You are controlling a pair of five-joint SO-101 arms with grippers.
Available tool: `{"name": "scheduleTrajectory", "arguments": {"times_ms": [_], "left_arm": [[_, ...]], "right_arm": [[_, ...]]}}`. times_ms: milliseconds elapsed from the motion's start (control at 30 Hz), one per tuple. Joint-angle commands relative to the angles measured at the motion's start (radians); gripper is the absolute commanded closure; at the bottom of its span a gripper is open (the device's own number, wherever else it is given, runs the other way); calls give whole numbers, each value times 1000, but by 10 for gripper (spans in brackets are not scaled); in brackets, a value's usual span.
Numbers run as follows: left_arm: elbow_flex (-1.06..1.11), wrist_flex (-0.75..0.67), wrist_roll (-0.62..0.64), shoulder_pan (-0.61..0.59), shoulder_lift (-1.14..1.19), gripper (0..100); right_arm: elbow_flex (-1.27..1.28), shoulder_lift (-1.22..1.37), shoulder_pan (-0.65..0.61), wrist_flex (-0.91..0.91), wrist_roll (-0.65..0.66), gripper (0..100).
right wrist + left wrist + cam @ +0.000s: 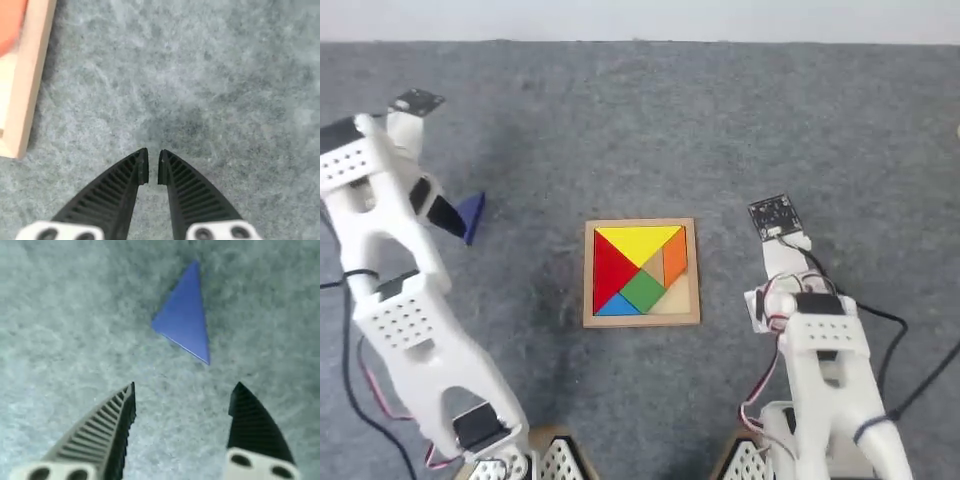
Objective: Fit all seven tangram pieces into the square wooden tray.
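Grey felt covers the table, and a pale wall strip runs along its far edge. At centre lies the square wooden tray [693, 275], its rim also visible in the right wrist view [25, 90].

Inside the tray:
- a yellow triangle [640, 245] along the far side
- a red triangle [610, 272] on the left
- an orange piece [676, 262] on the right
- a small brown triangle [654, 268] at the middle
- a green square [643, 290] near the centre
- a light blue triangle [616, 306] at the near-left corner

The near-right corner shows bare pale wood.

A dark blue triangle [472, 214] lies flat on the felt, well left of the tray. The left gripper [185, 385] is above the felt with its fingers spread wide and nothing between them. The dark blue triangle [185, 315] lies just beyond the fingertips, untouched.

The right arm [810, 330] stands to the right of the tray. The right gripper [152, 152] points down at bare felt just beside the tray's right rim. Its fingers are drawn together to a narrow slit and grip nothing.
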Motion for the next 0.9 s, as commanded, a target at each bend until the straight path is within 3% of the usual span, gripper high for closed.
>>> {"name": "scheduleTrajectory", "arguments": {"times_ms": [0,367,867], "left_arm": [[58,-104,9,6,-37,708],[147,-341,-28,61,9,707],[110,-348,-61,86,153,708]], "right_arm": [[44,-174,12,-25,5,945],[103,-298,12,-16,6,945],[103,-305,12,-10,6,945]]}}
